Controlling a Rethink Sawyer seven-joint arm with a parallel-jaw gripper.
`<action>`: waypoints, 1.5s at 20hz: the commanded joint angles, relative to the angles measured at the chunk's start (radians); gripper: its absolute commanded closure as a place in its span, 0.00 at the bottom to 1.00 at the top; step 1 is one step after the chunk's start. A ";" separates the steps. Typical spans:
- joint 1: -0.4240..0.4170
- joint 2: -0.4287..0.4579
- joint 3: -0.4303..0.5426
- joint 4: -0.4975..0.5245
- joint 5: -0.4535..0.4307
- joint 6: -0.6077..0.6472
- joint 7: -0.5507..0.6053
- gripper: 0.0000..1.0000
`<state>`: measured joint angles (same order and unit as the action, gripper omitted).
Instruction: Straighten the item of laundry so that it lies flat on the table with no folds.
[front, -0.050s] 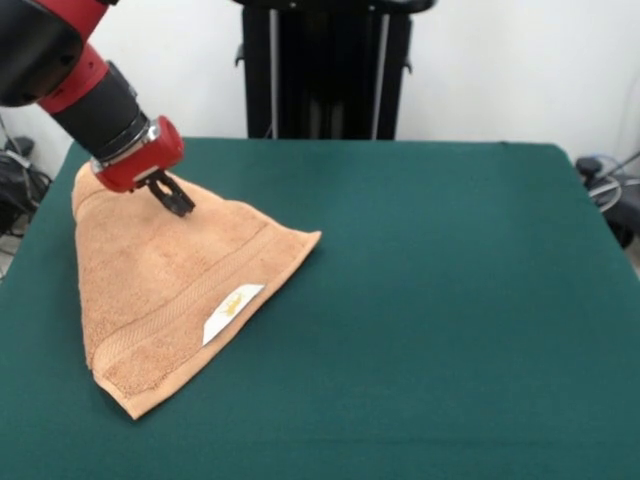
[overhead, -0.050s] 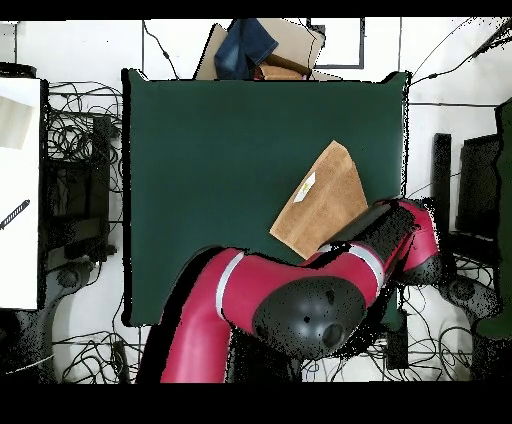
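1. The green worktop (front, -0.050s: 450, 300) carries only the towel, which lies toward its left side in the front view.
2. The red and black arm (overhead, -0.050s: 300, 300) reaches over the towel's far end.
3. The tan towel (front, -0.050s: 150, 300) lies folded into a rough triangle, with woven bands running along its near right edge.
4. The claw (front, -0.050s: 178, 200) points down at the towel's upper part; its tips are together.
5. A white label (front, -0.050s: 232, 312) with a yellow mark lies near the bands; no writing is readable.
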<state>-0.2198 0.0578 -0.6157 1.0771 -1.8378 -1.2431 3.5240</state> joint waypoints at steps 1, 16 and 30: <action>0.033 0.009 0.065 0.044 0.076 0.130 0.103 1.00; -0.017 0.075 0.170 0.123 0.204 0.204 -0.066 1.00; -0.059 0.166 0.238 0.074 0.200 0.045 -0.036 1.00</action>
<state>-0.2846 0.0750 -0.6149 1.1390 -1.6683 -1.2268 3.5238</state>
